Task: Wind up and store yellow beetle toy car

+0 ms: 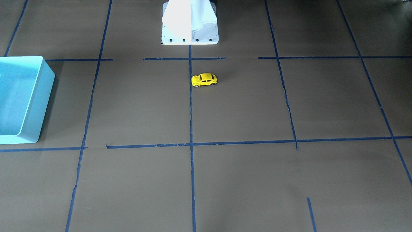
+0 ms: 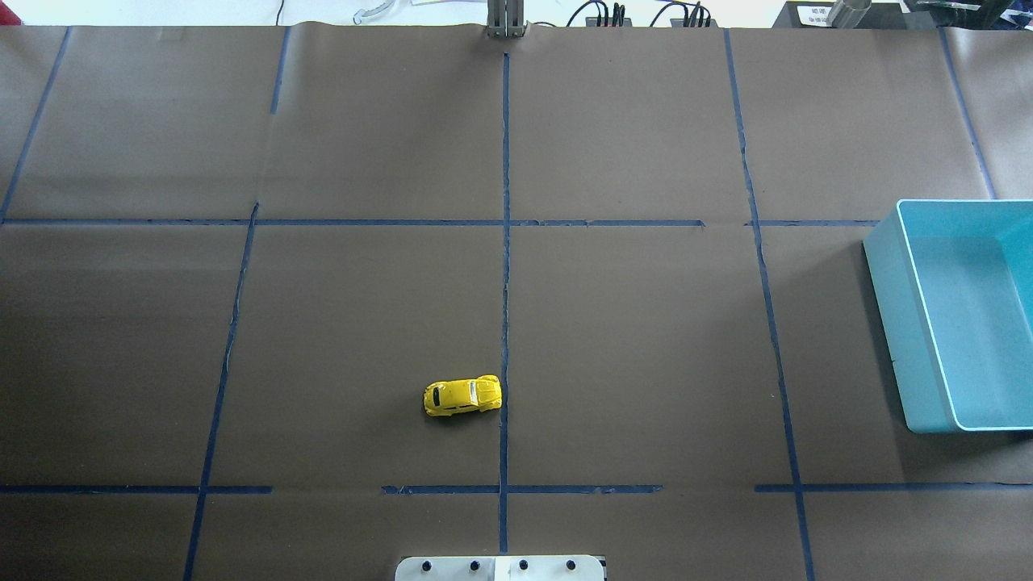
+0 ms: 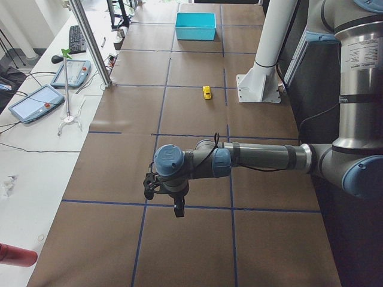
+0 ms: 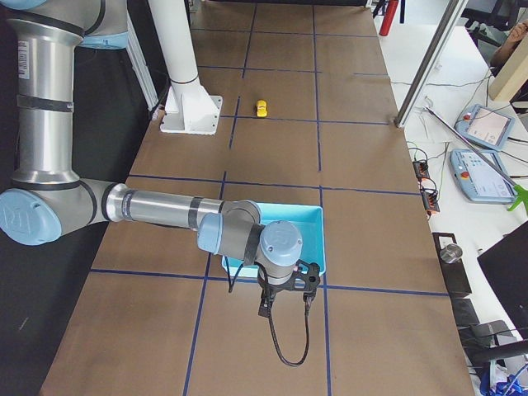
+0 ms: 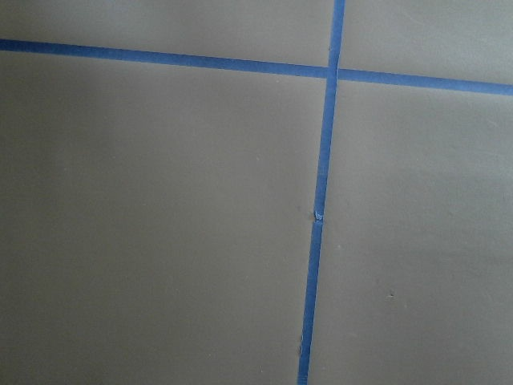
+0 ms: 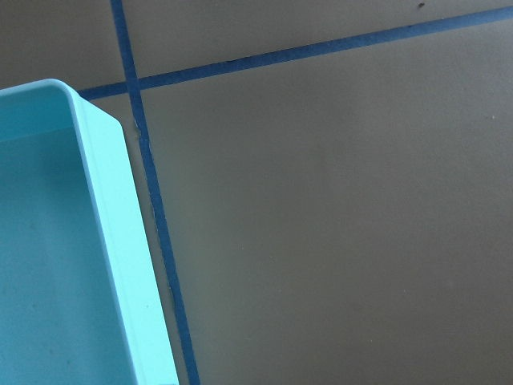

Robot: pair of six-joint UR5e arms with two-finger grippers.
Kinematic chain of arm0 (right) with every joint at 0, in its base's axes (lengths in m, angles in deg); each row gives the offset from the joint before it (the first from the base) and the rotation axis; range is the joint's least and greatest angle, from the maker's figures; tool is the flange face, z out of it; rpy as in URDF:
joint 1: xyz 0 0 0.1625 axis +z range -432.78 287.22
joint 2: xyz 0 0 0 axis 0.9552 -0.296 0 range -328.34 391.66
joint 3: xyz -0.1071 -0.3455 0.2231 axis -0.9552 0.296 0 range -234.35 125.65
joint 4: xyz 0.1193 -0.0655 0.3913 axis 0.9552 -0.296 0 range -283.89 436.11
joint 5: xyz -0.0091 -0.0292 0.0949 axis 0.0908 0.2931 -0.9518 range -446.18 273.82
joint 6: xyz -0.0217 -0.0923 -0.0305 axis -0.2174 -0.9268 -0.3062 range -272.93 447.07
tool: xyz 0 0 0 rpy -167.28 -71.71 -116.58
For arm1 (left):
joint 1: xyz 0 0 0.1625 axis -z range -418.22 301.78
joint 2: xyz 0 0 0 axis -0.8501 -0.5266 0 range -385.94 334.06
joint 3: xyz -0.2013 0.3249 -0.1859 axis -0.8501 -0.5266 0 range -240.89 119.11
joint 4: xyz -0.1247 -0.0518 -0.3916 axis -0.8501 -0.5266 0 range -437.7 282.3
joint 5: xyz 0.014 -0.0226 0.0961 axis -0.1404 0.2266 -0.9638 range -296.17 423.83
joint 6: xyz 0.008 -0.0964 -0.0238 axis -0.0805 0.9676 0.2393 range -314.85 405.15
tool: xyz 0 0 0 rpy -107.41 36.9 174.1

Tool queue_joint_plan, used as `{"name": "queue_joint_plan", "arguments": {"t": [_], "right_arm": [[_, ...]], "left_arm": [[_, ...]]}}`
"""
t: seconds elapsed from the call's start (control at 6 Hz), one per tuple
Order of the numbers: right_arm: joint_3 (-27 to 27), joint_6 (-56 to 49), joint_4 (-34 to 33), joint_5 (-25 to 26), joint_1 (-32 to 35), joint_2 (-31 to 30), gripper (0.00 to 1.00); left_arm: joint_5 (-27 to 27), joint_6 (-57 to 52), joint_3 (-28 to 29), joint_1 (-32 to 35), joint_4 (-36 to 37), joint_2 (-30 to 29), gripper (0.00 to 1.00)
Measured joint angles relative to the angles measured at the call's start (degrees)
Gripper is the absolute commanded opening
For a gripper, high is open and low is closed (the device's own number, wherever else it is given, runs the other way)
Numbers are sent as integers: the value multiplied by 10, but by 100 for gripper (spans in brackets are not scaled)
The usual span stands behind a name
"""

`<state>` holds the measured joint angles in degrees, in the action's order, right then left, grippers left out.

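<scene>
The yellow beetle toy car (image 2: 462,395) stands alone on its wheels on the brown table, just in front of the robot's base, beside the centre tape line. It also shows in the front view (image 1: 204,80) and small in both side views (image 3: 207,92) (image 4: 261,107). The blue bin (image 2: 896,323) stands empty at the table's right end. My left gripper (image 3: 164,200) hangs over the table's left end, far from the car. My right gripper (image 4: 286,301) hangs just past the bin (image 4: 318,239). Neither holds anything that I can see; I cannot tell whether they are open or shut.
The white robot base (image 1: 190,22) stands at the table's near edge. Blue tape lines grid the brown paper. The right wrist view shows the bin's corner (image 6: 120,241). Tablets and cables lie on the side bench (image 3: 36,101).
</scene>
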<state>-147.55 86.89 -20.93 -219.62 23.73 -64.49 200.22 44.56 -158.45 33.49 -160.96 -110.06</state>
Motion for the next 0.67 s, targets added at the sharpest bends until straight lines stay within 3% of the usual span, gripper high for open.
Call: {"name": "queue_joint_plan", "arguments": {"t": [0.33,0.67], "right_arm": [[1,0,-1,-6,0,0,100],[2,0,-2,-11,0,-1,100]], "left_arm": [[1,-2,1,-17,-70,-7,100],[2,-1,-13,-82,-143,-14,100]]}}
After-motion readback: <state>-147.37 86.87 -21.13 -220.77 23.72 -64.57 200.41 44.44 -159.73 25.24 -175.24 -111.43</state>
